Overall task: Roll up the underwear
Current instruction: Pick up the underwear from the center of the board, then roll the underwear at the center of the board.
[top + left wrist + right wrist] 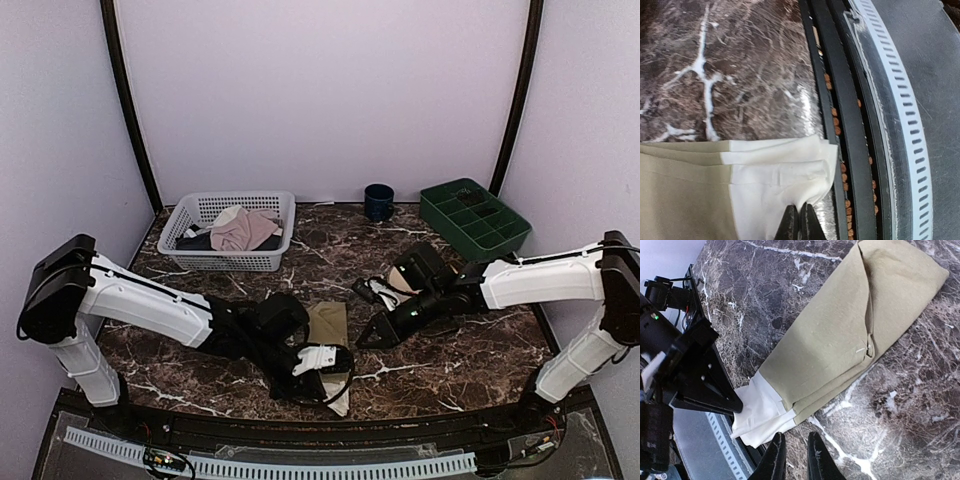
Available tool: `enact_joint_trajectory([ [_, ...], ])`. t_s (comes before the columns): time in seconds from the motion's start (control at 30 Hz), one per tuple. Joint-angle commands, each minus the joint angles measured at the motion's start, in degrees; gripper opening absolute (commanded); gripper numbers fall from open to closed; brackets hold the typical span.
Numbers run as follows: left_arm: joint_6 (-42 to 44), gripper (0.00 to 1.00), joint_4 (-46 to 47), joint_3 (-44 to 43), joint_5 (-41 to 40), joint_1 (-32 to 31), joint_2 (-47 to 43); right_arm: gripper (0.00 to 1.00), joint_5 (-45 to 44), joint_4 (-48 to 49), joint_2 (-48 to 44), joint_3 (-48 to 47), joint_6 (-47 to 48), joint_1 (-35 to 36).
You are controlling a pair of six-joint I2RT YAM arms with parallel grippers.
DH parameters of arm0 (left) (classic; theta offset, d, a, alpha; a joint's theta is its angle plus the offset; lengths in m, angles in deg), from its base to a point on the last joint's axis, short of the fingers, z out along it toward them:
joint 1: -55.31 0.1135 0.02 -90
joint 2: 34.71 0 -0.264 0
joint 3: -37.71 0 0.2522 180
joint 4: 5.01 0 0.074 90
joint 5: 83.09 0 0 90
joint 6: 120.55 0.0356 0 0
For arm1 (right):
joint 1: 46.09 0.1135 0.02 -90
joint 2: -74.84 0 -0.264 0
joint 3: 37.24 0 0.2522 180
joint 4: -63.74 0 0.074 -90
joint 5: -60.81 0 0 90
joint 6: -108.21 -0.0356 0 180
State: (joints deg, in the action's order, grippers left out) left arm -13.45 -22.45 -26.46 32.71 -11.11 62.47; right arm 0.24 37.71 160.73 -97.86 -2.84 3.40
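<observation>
Two grippers low over a dark marble table [470,350], both near its front edge. Between them, underwear [327,325] flat on the marble, folded lengthwise into a narrow olive band, one end toward the back wall, the cream waistband [341,402] at the near end, right beside the black rail [840,125] along the table's front. From the right wrist: olive cloth lying diagonally, one side flap folded over the other, a seam down the middle, cream layers fanned a little at the near corner. Left gripper [330,385] down at the waistband, fingers [790,225] pressed tight together on the cream edge, a small peak of cloth rising into the tips; clamped on the underwear, by the look from the left wrist. Right gripper [376,335] just right of the fold's middle, apart from the cloth, hovering over bare marble; its fingers close but not touching, a slim gap showing marble, nothing held. Farther back on the left, a white basket [200,212] with a pink garment [247,228] on top and a grey garment [195,241] beside it, inside. Close to the back wall, a dark blue mug [378,202], upright; to its right, well apart from the underwear, a green tray [437,212] split into compartments, something dark in one far cell, too small to tell. Past the rail, a white slotted duct [905,125] curving along the front.
</observation>
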Motion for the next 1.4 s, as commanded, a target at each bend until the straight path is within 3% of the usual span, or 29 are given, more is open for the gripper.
enact_joint_trajectory([
  [0.0,-3.35,0.00,-3.62,-2.88,6.75,5.41,-0.34,0.16,-0.73,-1.93,-2.03,1.49,1.20,-1.16],
  [0.43,-7.46,0.00,-0.64,-5.37,10.31,13.63,8.02,0.17,3.29,1.60,-0.78,1.69,-1.06,-1.33],
  [0.73,-10.64,0.02,2.88,-4.09,11.29,15.26,9.68,0.17,8.42,14.94,2.09,4.47,-11.06,-0.10],
  [1.07,-12.08,0.06,3.74,-3.83,11.01,15.26,10.72,0.14,9.27,26.68,11.58,2.86,-20.11,3.50],
  [1.3,-12.60,0.09,4.08,-3.67,10.14,15.26,10.27,0.11,7.37,26.30,17.39,2.38,-21.49,3.77],
  [1.37,-12.72,0.18,4.84,-2.84,8.15,15.26,8.16,0.09,5.87,23.45,18.36,2.03,-20.24,3.77],
])
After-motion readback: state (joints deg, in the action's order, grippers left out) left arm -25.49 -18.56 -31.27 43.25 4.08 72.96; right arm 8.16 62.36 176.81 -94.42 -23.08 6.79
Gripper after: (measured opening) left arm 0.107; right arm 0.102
